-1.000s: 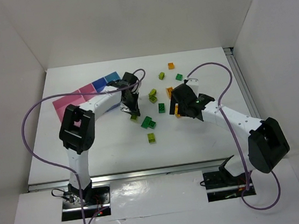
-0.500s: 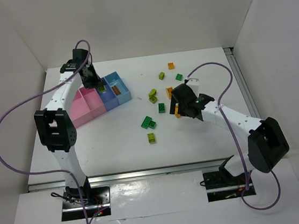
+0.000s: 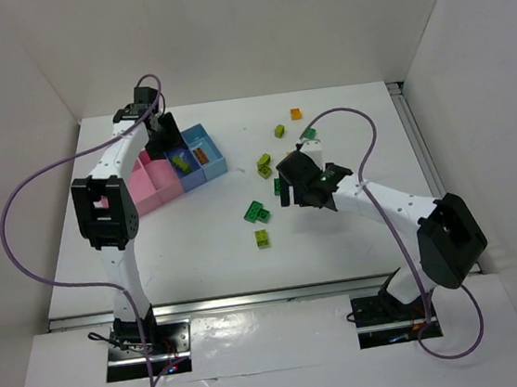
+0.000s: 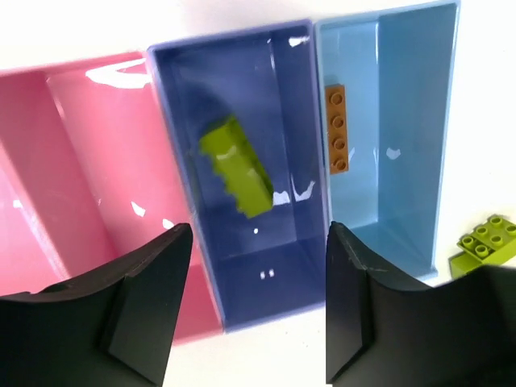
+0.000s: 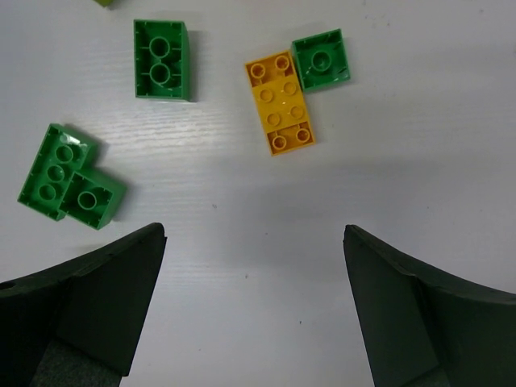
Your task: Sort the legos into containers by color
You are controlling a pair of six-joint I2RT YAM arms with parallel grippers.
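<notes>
My left gripper point(image 3: 174, 145) point(image 4: 258, 231) hangs open above the containers, a joined row of pink point(image 4: 89, 145), dark-blue point(image 4: 278, 270) and light-blue point(image 4: 395, 97) bins point(image 3: 151, 189). Nothing is between its fingers. Below it a lime lego point(image 4: 236, 168) point(image 3: 182, 162) lies tilted in the dark-blue bin. An orange lego point(image 4: 337, 129) lies in the light-blue bin. My right gripper point(image 3: 291, 180) point(image 5: 254, 234) is open over bare table, just short of an orange lego point(image 5: 280, 101) touching a small green one point(image 5: 321, 59).
Loose legos lie on the table: a green brick point(image 5: 162, 60), a joined green pair point(image 5: 68, 181) point(image 3: 257, 212), lime ones point(image 3: 262, 237) point(image 3: 264, 165) point(image 3: 279, 130), a green one point(image 3: 309, 134) and an orange one point(image 3: 295, 113) further back. White walls stand on three sides.
The left arm swung from the table's middle to the bins with a lime lego, then opened; the lego now lies in the dark-blue bin. The right gripper shifted slightly left, still open.
</notes>
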